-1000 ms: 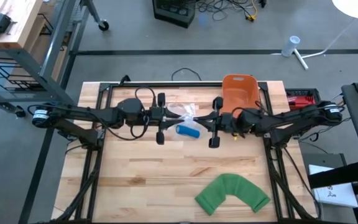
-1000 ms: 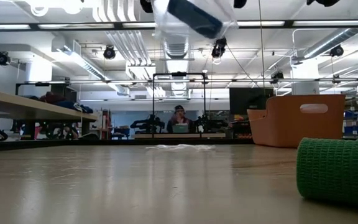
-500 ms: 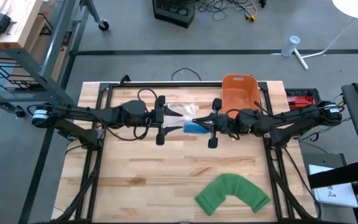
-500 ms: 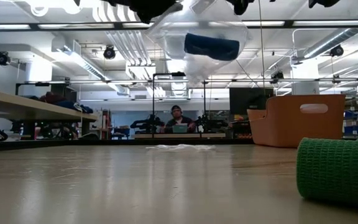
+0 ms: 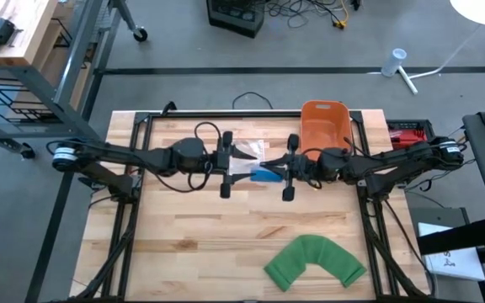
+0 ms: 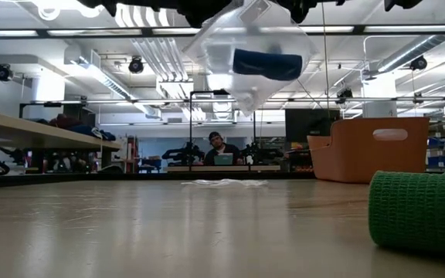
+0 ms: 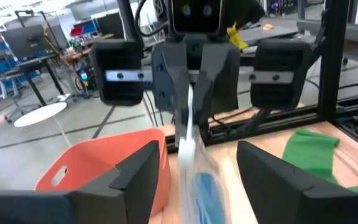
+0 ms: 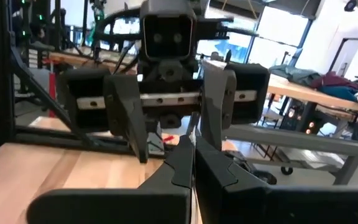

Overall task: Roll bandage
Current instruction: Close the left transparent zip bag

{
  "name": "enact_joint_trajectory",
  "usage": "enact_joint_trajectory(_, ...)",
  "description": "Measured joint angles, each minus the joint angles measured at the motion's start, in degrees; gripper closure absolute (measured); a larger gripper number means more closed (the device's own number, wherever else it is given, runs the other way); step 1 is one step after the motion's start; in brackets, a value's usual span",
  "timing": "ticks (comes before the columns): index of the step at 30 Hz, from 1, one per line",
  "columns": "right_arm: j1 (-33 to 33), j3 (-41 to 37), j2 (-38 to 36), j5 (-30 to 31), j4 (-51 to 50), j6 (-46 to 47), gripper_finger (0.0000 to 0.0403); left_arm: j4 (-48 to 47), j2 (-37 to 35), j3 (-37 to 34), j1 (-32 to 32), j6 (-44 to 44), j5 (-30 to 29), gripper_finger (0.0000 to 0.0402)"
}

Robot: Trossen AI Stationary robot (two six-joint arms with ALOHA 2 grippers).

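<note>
We hold a clear plastic bag with a blue bandage roll inside, high above the wooden worktop, just beside the orange bin. Our right end effector is clamped on one edge of the bag. Our left end effector faces it with fingers spread either side of the bag, not gripping. To do this well, we judge the left should pinch the opposite edge firmly, then pull gently apart. A green bandage lies well away from the bin.
</note>
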Motion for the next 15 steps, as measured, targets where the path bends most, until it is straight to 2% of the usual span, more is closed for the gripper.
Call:
enact_joint_trajectory(7, 0.0, 0.0, 0.0, 0.0, -0.98, 0.11, 0.0403, 2.59, 0.54, 0.0, -0.02, -0.16, 0.02, 0.0245)
enact_joint_trajectory(15, 0.0, 0.0, 0.0, -0.53, -0.23, 0.7, 0.0403, 1.57, 0.56, 0.0, 0.0, -0.18, 0.04, 0.0333)
